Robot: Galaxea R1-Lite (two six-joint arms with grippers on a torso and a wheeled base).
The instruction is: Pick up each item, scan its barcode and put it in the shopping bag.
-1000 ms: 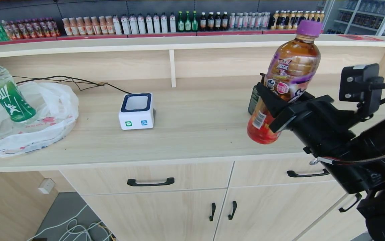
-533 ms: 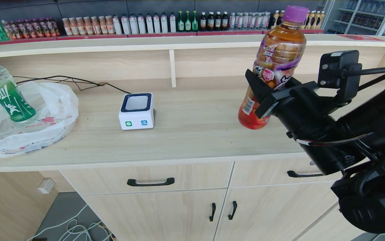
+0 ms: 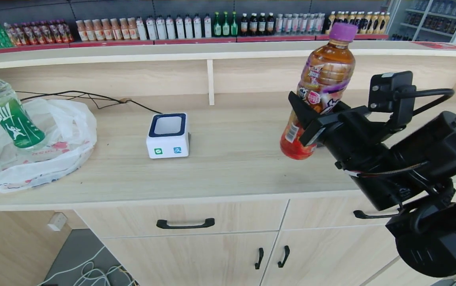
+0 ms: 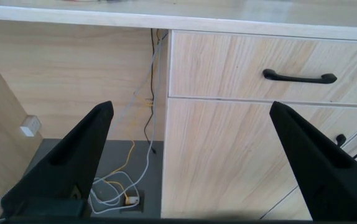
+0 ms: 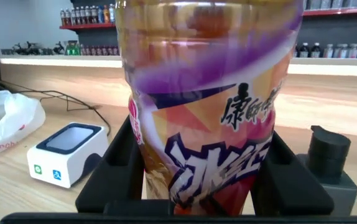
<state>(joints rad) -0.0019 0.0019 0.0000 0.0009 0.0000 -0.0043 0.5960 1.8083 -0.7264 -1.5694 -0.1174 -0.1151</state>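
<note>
My right gripper (image 3: 311,119) is shut on a brown tea bottle with a purple cap (image 3: 323,75). It holds the bottle slightly tilted above the right part of the counter, barcode label low on its side. In the right wrist view the bottle (image 5: 209,106) sits between the fingers of that gripper (image 5: 197,180). The white scanner box (image 3: 168,136) stands mid-counter, left of the bottle, also visible as the scanner (image 5: 66,152). A white shopping bag (image 3: 61,151) lies at the far left with a green-labelled bottle (image 3: 7,113) standing in it. My left gripper (image 4: 191,106) is open, low before the cabinet fronts.
A black cable (image 3: 93,97) runs along the counter's back to the scanner. A dark capped item (image 5: 328,162) stands on the counter behind the held bottle. Drawers and doors with black handles (image 3: 185,223) lie below. Shelves of bottles (image 3: 212,24) line the back wall.
The right arm has carried the tea bottle a little left, toward the scanner. The head view has shifted slightly; scanner, bag and green bottle have stayed put.
</note>
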